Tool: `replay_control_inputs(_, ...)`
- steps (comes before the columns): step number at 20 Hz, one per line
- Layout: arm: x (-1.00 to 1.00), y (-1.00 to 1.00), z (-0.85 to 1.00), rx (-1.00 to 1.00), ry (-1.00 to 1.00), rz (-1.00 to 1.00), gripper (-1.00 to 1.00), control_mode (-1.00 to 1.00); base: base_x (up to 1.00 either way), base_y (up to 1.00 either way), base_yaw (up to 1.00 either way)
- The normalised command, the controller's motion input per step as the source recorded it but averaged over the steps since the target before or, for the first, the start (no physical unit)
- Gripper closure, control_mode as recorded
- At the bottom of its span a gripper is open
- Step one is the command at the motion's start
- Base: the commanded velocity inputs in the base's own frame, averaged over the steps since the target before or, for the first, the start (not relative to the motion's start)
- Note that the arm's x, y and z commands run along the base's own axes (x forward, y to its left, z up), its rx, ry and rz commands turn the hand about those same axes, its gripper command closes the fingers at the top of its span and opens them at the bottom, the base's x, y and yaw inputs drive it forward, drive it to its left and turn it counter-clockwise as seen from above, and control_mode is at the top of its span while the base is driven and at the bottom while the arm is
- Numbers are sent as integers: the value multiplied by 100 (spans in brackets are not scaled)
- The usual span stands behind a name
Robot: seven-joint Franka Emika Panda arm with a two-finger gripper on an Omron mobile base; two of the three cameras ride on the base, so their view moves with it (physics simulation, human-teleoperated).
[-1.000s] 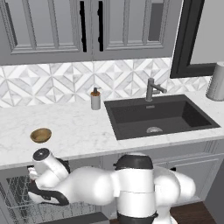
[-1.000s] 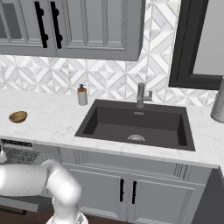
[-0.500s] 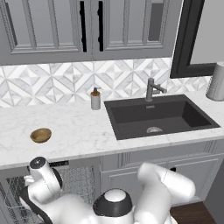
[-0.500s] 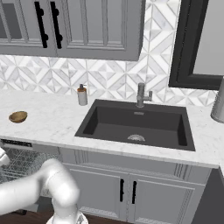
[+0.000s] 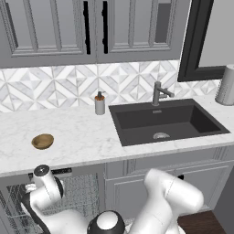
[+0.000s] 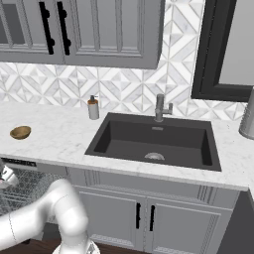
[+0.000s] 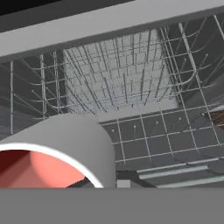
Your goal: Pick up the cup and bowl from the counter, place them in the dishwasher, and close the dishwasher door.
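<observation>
The cup (image 7: 57, 153), white outside and red-pink inside, lies on its side at the lower left of the hand view. My gripper (image 7: 119, 181) is shut on its rim. Behind it spreads the grey wire rack (image 7: 131, 87) of the open dishwasher (image 5: 80, 192). The base views show my wrist (image 5: 43, 180) low in front of the dishwasher's mouth, under the dark control strip (image 5: 59, 172). The brown bowl (image 5: 42, 141) sits on the white marble counter (image 5: 82, 132), left of the sink; it also shows as the bowl (image 6: 20, 132). The dishwasher door is folded down open, partly in view behind my arm.
A dark sink (image 5: 167, 121) with a faucet (image 5: 157, 93) is set into the counter. A grey soap dispenser (image 5: 99, 104) stands behind its left corner. Grey cabinet doors (image 6: 144, 218) sit under the sink, and a grey canister (image 5: 226, 85) stands at the far right.
My elbow and upper arm have dropped lower, folding down in front of the cabinets. The wrist has stayed at the dishwasher's mouth, sinking slightly. The bowl has not moved.
</observation>
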Motion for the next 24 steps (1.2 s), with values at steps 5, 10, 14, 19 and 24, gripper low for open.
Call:
replay_control_inputs(5,26,17,-54,0,0,9,100,-100,0,0,0)
replay_control_inputs(10,26,21,-52,0,0,9,100,-100,0,0,0)
replay_control_inputs(14,28,30,-36,0,0,5,100,-100,0,0,0)
replay_control_inputs(19,33,24,-21,0,1,0,100,-100,0,0,0)
replay_control_inputs(24,16,5,-29,0,0,-1,100,-100,0,0,0)
